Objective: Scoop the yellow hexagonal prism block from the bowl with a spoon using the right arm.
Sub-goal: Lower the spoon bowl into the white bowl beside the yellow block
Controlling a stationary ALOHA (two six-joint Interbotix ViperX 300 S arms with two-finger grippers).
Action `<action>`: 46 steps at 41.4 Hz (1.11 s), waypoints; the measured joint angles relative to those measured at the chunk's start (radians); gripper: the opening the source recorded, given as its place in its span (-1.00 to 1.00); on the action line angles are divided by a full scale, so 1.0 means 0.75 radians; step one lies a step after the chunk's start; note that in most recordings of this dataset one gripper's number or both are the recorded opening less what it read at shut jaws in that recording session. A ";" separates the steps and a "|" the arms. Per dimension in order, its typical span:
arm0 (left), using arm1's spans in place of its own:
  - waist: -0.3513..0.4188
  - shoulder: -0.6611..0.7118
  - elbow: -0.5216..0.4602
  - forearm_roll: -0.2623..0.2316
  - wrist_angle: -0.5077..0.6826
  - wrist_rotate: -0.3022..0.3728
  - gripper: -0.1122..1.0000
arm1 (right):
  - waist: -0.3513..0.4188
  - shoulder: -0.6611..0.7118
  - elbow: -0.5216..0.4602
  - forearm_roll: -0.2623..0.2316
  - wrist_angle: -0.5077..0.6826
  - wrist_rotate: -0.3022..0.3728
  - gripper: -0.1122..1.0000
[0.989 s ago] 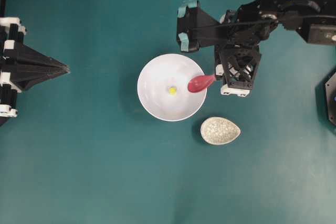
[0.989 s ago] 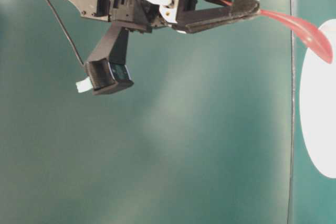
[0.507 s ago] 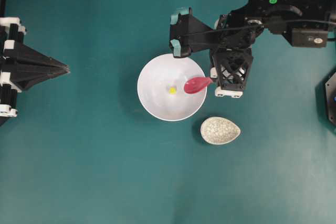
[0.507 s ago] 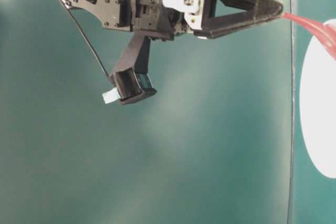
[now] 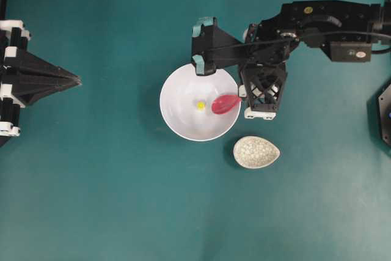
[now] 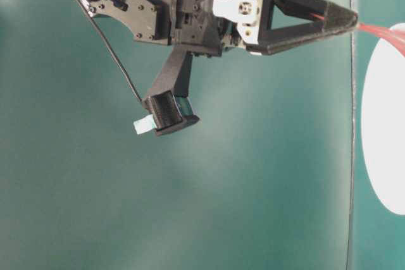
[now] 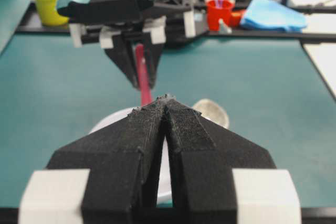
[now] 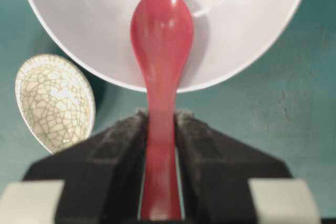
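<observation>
I see my right gripper clamped on the spoon handle, scoop over the bowl, yellow block just beside, left gripper pinched closed

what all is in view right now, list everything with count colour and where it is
bowl: one, plain white, middle of the teal table
yellow block: one, tiny, bright yellow, lying on the bowl's floor near its middle
spoon: one, glossy pink-red, handle clamped in the right gripper, scoop over the bowl's right side, apart from the block
spoon rest: one, speckled grey-white oval, on the table beside the bowl at its lower right
cups: one red, one yellow with a blue rim, beyond the table's far edge in the left wrist view
blue cloth: one, beside the red cup
right gripper: black, shut on the spoon handle
left gripper: black, shut, idle at the left edge
</observation>
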 measured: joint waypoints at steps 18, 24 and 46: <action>0.000 0.002 -0.002 0.002 0.000 0.000 -0.79 | 0.008 0.074 -0.035 0.000 -0.065 0.000 -0.36; 0.000 0.000 -0.002 0.002 -0.002 0.000 -0.79 | 0.008 0.088 -0.035 0.000 -0.102 0.000 -0.36; 0.000 0.000 -0.002 0.000 -0.002 0.000 -0.79 | 0.008 0.100 -0.035 0.000 -0.278 0.022 -0.36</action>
